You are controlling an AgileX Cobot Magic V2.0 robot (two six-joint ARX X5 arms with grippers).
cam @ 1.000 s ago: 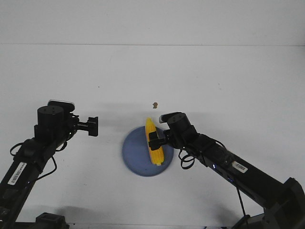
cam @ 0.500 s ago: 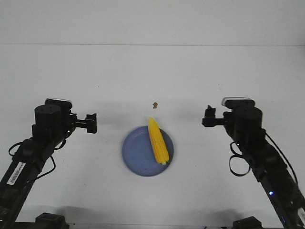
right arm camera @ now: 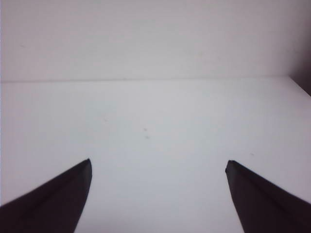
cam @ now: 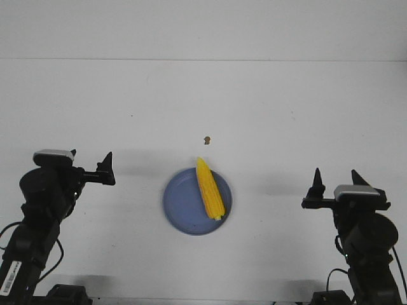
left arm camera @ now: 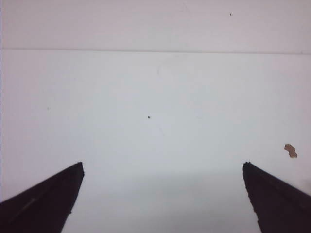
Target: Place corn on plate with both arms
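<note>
- Corn point(cam: 210, 189) lies on the plate point(cam: 181, 203), set diagonally across its right half, thick end toward the robot and tapered tip poking just over the far rim.
- Plate sits on the white bench point(cam: 286, 114) between the two arms, well apart from each.
- Left end effector point(cam: 89, 166) is spread wide with nothing between its fingers; the left wrist view shows only bare bench and a small brown speck point(left arm camera: 290, 150) between the two black tips.
- Right end effector point(cam: 335, 181) is likewise wide open and empty, hanging over bare bench to the right of the plate.
- Judging from this layout, the placing looks done, with both arms clear of the cob.
- Handling, as a judgement: the cob looks stiff and fairly light, unlikely to bend or crush. Its rounded, tapered body would tend to roll or slide out of a pinch, and the kernel rows may give some grip.
- Best hold would probably be across the thick middle, fingers square to its long axis; the narrow tip gives less to clamp.
</note>
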